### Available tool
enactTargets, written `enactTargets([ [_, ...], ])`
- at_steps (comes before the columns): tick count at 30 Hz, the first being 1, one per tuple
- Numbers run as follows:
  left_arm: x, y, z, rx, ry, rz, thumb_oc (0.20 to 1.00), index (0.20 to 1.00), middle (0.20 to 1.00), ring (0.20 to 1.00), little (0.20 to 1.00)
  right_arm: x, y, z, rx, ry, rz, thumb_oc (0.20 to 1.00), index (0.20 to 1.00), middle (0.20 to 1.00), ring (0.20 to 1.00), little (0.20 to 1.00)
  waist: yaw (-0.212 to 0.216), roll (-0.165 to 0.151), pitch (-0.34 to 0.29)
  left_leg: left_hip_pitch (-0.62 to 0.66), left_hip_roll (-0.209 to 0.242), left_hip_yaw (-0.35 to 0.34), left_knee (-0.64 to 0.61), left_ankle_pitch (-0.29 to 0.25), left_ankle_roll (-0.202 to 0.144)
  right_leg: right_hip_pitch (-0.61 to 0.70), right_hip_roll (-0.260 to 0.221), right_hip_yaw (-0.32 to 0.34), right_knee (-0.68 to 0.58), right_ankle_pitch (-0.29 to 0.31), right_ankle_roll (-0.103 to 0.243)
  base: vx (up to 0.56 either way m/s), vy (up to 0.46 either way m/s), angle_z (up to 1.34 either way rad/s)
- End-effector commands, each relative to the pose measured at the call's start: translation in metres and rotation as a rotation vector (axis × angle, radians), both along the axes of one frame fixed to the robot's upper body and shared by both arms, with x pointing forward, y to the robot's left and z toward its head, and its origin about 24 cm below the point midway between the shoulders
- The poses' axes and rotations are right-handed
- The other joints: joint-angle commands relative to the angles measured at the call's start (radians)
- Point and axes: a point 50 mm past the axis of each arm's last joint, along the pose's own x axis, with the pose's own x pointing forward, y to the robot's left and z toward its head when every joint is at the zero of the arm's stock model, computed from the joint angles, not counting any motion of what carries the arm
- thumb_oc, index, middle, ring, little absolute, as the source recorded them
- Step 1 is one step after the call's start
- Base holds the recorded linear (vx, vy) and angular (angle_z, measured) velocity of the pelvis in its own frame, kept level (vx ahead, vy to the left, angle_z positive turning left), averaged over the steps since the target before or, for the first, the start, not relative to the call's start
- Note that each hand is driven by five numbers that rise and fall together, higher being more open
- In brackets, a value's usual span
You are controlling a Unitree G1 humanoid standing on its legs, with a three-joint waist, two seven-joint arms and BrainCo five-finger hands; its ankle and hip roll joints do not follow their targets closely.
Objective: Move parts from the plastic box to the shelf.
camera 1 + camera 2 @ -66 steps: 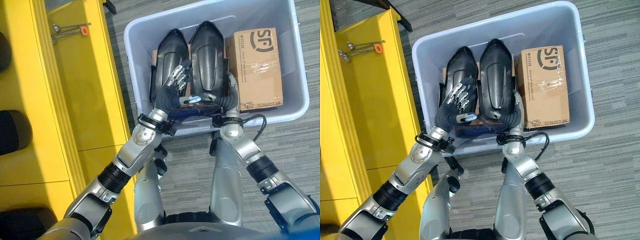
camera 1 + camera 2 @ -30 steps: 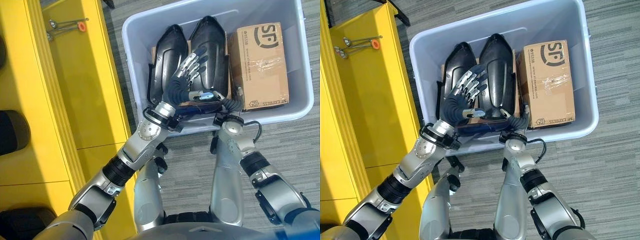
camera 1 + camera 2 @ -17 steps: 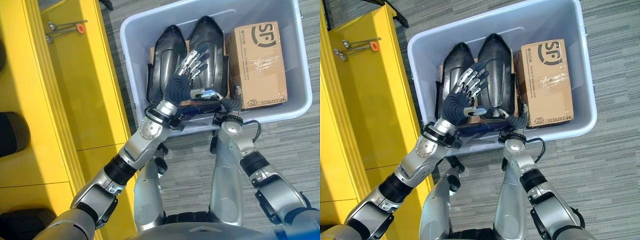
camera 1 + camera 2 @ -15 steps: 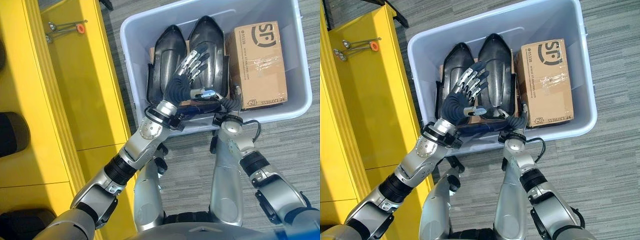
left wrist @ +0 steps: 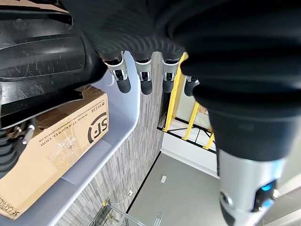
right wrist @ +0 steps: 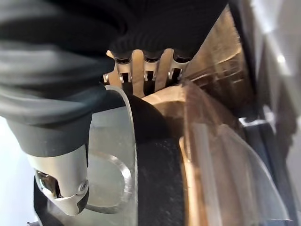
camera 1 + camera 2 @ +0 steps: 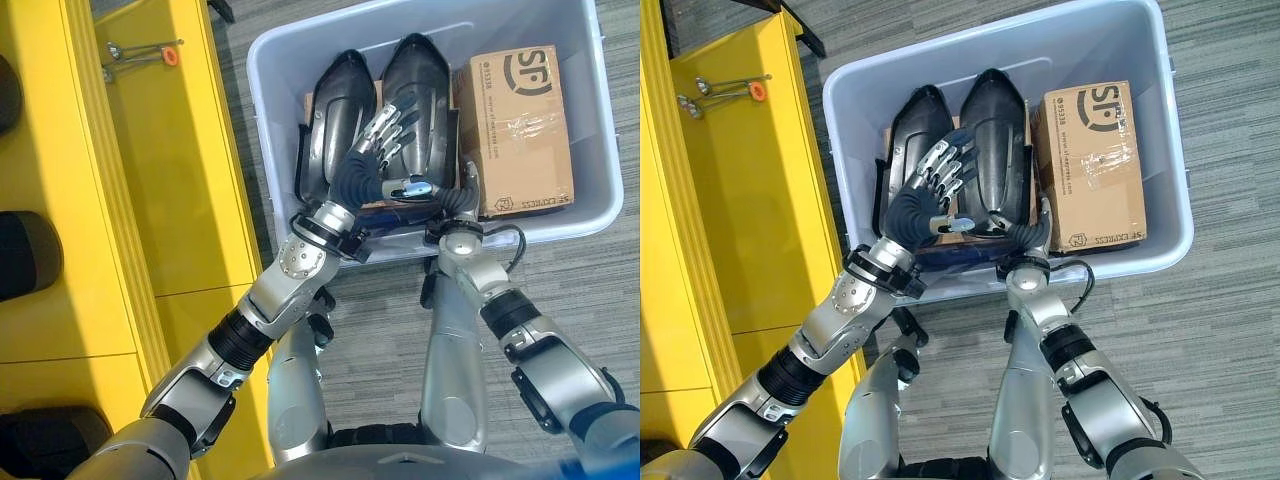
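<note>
A grey plastic box (image 7: 258, 110) stands on the carpet with two glossy black parts in it side by side, the left part (image 7: 330, 100) and the right part (image 7: 415, 75). A taped cardboard carton (image 7: 515, 120) stands to their right. My left hand (image 7: 358, 172) hovers open above the gap between the two parts, its fingers (image 5: 143, 70) straight. My right hand (image 7: 463, 195) reaches down at the box's near wall, between the right part and the carton (image 6: 207, 70), and is sunk in there. The yellow shelf (image 7: 170, 150) runs along my left.
More brown cardboard lies under the black parts (image 7: 312, 105). A metal tool with an orange piece (image 7: 140, 52) lies on the far shelf board. Dark rounded items (image 7: 20, 255) sit at the shelf's left edge. Grey carpet surrounds the box.
My left hand has risen from the left part and shifted right, over the gap between the parts. My right hand has sunk lower between the right part and the carton.
</note>
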Motion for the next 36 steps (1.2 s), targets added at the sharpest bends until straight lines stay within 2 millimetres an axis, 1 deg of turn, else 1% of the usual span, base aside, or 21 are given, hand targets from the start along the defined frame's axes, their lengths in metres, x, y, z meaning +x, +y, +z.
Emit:
enactTargets([
  [1,-0.015,0.0,0.017,-0.043,-0.08,-0.082,1.0,1.0,1.0,1.0,1.0,0.008,0.011,0.026,0.012,-0.094,0.046,1.0,1.0,1.0,1.0,1.0,0.029,0.009,-0.035,-0.061,0.078,-0.03,0.15,-0.138,-0.022,0.003,-0.023,0.027,-0.03,-0.043,0.077,0.01,-0.01,0.06],
  [6,-0.015,0.001,0.017,-0.04,-0.076,-0.093,1.0,1.0,1.0,1.0,1.0,0.012,0.01,0.035,0.02,-0.109,0.048,1.0,1.0,1.0,1.0,1.0,0.038,0.012,-0.035,-0.07,0.079,-0.034,0.151,-0.137,-0.023,-0.003,-0.027,0.022,-0.019,-0.048,0.077,0.01,-0.003,0.04],
  [13,-0.014,0.002,0.018,-0.045,-0.073,-0.084,1.0,1.0,1.0,1.0,1.0,0.016,0.006,0.038,0.084,-0.099,0.041,1.0,1.0,1.0,1.0,1.0,0.046,0.014,-0.035,-0.087,0.083,-0.038,0.156,-0.133,-0.026,-0.019,-0.031,0.016,-0.002,-0.054,0.075,0.0,-0.005,0.03],
  [17,-0.013,0.003,0.017,-0.045,-0.07,-0.082,1.0,1.0,1.0,1.0,1.0,0.018,0.004,0.04,0.069,-0.1,0.055,1.0,1.0,1.0,1.0,1.0,0.049,0.016,-0.035,-0.093,0.086,-0.039,0.16,-0.132,-0.028,-0.025,-0.034,0.013,0.004,-0.056,0.074,0.0,0.0,0.0],
  [20,-0.013,0.002,0.017,-0.045,-0.067,-0.088,1.0,1.0,1.0,1.0,1.0,0.021,0.007,0.041,0.061,-0.075,0.086,1.0,1.0,1.0,1.0,1.0,0.055,0.021,-0.035,-0.103,0.088,-0.04,0.163,-0.131,-0.029,-0.038,-0.039,0.011,0.013,-0.058,0.072,0.0,0.0,0.0],
  [21,-0.013,0.002,0.017,-0.042,-0.067,-0.091,1.0,1.0,1.0,1.0,1.0,0.023,0.007,0.042,0.061,-0.074,0.094,0.831,0.831,0.831,0.831,0.831,0.058,0.021,-0.035,-0.105,0.088,-0.041,0.164,-0.13,-0.03,-0.039,-0.04,0.009,0.015,-0.059,0.072,0.0,0.0,0.0],
  [22,-0.013,0.002,0.017,-0.04,-0.066,-0.095,1.0,1.0,1.0,1.0,1.0,0.023,0.008,0.044,0.07,-0.077,0.102,0.445,0.445,0.445,0.445,0.445,0.061,0.022,-0.035,-0.107,0.089,-0.041,0.164,-0.129,-0.03,-0.04,-0.041,0.006,0.018,-0.059,0.071,0.0,0.0,0.0],
  [23,-0.013,0.002,0.017,-0.039,-0.066,-0.095,1.0,1.0,1.0,1.0,1.0,0.024,0.007,0.044,0.072,-0.077,0.103,0.2,0.2,0.2,0.2,0.2,0.061,0.023,-0.035,-0.108,0.089,-0.042,0.164,-0.129,-0.03,-0.041,-0.041,0.005,0.019,-0.06,0.071,0.0,0.0,0.0],
  [27,-0.012,0.003,0.016,-0.038,-0.059,-0.101,1.0,1.0,1.0,1.0,1.0,0.026,0.009,0.044,0.125,-0.062,0.134,0.2,0.2,0.2,0.2,0.2,0.069,0.024,-0.035,-0.113,0.09,-0.045,0.164,-0.127,-0.032,-0.046,-0.045,-0.002,0.025,-0.062,0.07,0.0,0.0,0.0],
  [29,-0.012,0.003,0.015,-0.032,-0.057,-0.104,1.0,1.0,1.0,1.0,1.0,0.027,0.008,0.041,0.136,-0.047,0.134,0.2,0.2,0.2,0.2,0.2,0.071,0.023,-0.035,-0.113,0.091,-0.045,0.164,-0.127,-0.032,-0.048,-0.045,-0.006,0.029,-0.063,0.069,0.0,0.0,0.0],
  [36,-0.012,0.003,0.014,-0.032,-0.057,-0.107,1.0,1.0,1.0,1.0,1.0,0.026,0.008,0.031,0.132,-0.009,0.133,0.2,0.2,0.2,0.2,0.2,0.072,0.023,-0.035,-0.113,0.091,-0.043,0.161,-0.125,-0.031,-0.047,-0.042,-0.009,0.027,-0.062,0.066,0.0,0.0,0.0],
])
